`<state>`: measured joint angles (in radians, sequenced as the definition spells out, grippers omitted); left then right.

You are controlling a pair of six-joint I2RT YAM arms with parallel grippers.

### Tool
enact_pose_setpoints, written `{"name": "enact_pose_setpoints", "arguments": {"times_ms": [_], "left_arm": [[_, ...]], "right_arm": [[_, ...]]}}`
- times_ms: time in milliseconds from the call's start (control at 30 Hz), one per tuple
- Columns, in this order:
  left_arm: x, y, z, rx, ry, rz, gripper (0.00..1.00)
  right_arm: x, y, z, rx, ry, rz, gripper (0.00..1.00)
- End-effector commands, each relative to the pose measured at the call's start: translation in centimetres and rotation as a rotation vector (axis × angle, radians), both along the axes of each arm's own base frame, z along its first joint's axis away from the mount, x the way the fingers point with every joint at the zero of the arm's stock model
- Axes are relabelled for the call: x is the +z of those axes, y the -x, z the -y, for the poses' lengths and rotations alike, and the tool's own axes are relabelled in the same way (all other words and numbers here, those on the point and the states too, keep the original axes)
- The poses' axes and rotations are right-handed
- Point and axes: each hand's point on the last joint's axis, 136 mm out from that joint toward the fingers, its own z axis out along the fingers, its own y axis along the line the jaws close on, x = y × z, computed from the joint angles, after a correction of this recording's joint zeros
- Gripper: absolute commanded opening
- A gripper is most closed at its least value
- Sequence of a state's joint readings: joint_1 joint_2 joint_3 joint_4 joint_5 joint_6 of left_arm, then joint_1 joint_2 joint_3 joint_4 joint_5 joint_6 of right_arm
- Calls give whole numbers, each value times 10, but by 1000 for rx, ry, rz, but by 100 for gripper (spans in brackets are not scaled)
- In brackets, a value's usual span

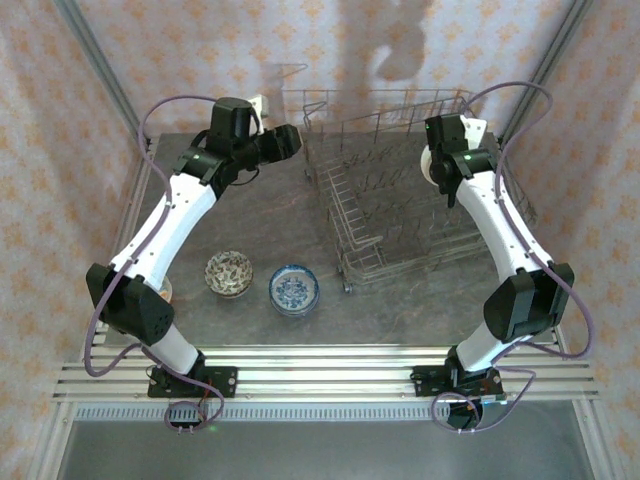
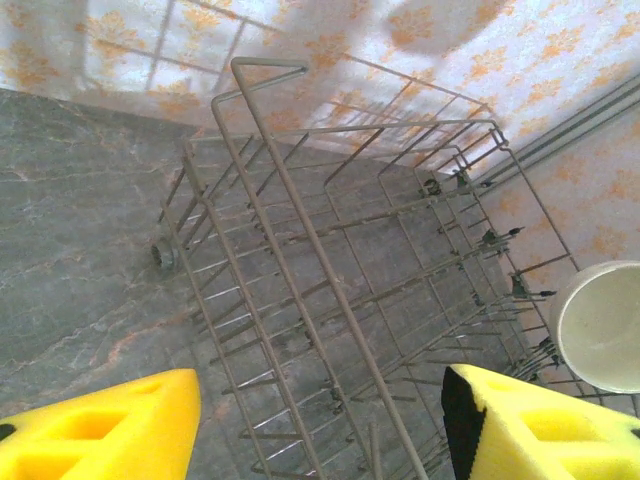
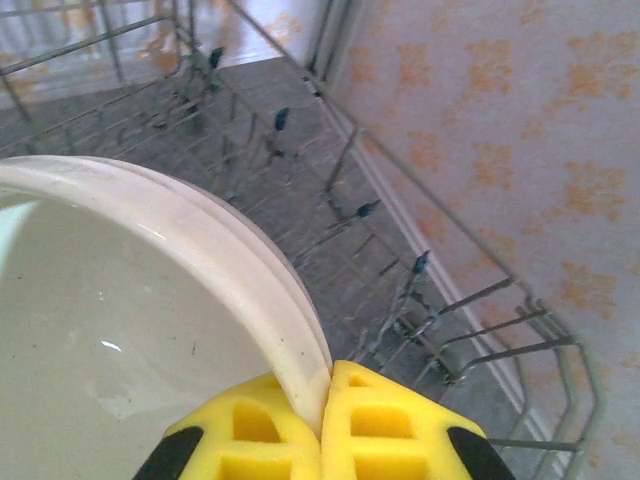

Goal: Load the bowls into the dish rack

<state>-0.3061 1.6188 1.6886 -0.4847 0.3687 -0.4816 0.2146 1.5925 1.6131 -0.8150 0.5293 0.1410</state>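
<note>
Near-left part of the bench (image 1: 250, 215): a brown-and-white patterned bowl (image 1: 229, 273) and a blue-and-white bowl (image 1: 294, 289) are sitting upright, side by side and just apart, with the blue one to the right and slightly nearer. Both are lying outside the dish rack (image 1: 340, 210), off its near-left corner.

Centre to right: the dish rack is standing on the bench and is holding no bowls among its tines.

Right side: the right gripper (image 3: 320, 385) is pinching the rim of a cream bowl (image 3: 120, 330), with its yellow fingers (image 3: 390, 420) closed tight on either side of the rim. The bowl is hanging over the right part of the rack, beside the right wall with its dark-tipped tines. Whether it is touching any wire, cannot tell.

Far left: the left gripper (image 2: 320, 420) is hovering at the rack's far-left corner and pointing across the rack. Its fingers are standing wide apart with nothing between them. In its wrist view the cream bowl is showing at the right edge, beyond the rack wires
</note>
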Motion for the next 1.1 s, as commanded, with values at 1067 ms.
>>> {"name": "enact_pose_setpoints", "arguments": {"times_ms": [1067], "left_arm": [[-49, -28, 0, -180, -33, -104, 68]], "right_arm": [[-8, -33, 101, -222, 553, -160, 0]]}}
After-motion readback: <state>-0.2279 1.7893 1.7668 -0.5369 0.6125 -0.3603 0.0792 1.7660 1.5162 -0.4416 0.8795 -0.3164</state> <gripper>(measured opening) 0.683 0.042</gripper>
